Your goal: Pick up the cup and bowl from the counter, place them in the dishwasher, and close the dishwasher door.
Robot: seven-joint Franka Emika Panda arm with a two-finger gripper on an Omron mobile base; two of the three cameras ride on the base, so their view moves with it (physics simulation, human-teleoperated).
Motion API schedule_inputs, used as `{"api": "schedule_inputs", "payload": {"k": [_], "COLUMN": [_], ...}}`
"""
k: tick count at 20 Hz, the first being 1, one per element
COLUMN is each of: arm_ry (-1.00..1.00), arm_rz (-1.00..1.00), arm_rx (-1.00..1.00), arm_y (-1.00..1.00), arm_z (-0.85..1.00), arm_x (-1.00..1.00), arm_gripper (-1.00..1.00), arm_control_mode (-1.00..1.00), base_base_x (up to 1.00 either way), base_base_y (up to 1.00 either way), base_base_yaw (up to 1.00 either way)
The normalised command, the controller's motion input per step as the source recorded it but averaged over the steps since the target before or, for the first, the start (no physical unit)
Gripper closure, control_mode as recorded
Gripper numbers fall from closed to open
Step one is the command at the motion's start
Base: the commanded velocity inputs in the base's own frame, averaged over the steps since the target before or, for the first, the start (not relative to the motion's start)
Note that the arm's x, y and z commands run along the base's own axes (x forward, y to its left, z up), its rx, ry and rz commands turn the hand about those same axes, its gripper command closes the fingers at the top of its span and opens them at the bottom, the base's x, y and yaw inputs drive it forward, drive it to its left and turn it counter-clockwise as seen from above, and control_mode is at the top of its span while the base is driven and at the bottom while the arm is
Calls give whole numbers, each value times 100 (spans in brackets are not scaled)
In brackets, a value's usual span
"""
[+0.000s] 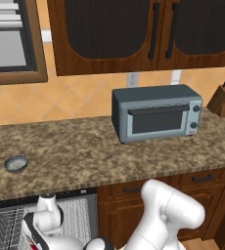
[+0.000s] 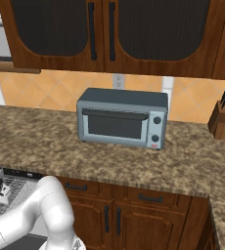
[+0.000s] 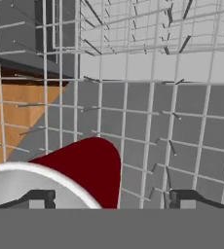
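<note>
We see the tool (image 3: 109,198) released, jaws wide, cup (image 3: 80,170) lying on the dishwasher rack (image 3: 148,121); bowl (image 1: 15,163) awaits on the counter (image 1: 109,156), frame's left

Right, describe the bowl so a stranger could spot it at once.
Start at the grey toaster oven on the long brown granite counter, then follow the counter left toward its front edge, above the dishwasher. The bowl sits there alone: small, shallow, round and grey with a lighter speckled inside.

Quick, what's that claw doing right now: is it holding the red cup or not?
Gripper: open, fingertips spread wide, holding nothing; the red cup lies between them on the dishwasher's wire rack.
</note>
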Motion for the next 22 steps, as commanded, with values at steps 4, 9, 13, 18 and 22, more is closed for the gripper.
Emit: {"api": "schedule_inputs", "payload": {"k": [4, 9, 13, 18, 22], "arm_ry": [-2, -8, -23, -30, -27], "arm_rz": [0, 0, -2, -7, 0], "arm_rx": [9, 6, 9, 24, 16], "arm_y": [-5, -4, 6, 13, 12], "arm_z": [98, 98, 50, 59, 39], "arm_x": [-16, -23, 10, -11, -78], "arm_gripper": [-100, -100, -100, -100, -100], "arm_control_mode": [-100, -100, -100, -100, -100], "base_base_x": [0, 0, 0, 0, 0], "base_base_y": [0, 0, 0, 0, 0], "base_base_yaw": [0, 0, 0, 0, 0]}}
